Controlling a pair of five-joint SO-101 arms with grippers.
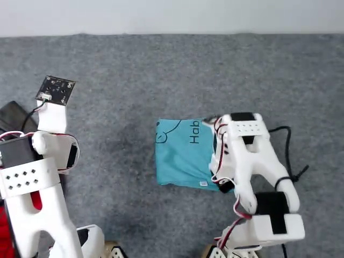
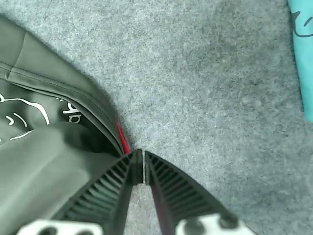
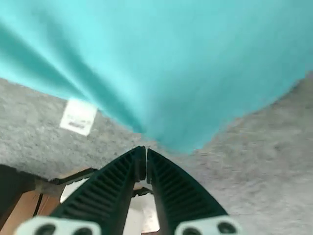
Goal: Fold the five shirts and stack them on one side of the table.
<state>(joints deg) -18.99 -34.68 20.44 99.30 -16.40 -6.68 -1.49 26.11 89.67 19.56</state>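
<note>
Teal shirt (image 1: 183,153) folded square, black print (image 1: 194,131), white tag (image 3: 77,116); left end effector (image 2: 143,166), right end effector (image 3: 145,161) closed, empty.

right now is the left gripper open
No, the left gripper is shut, tips touching, over the grey table cover.

High view looks down on the table (image 1: 161,75) — wrist views sit close, all sharing the teal shirt (image 1: 180,156).
</note>
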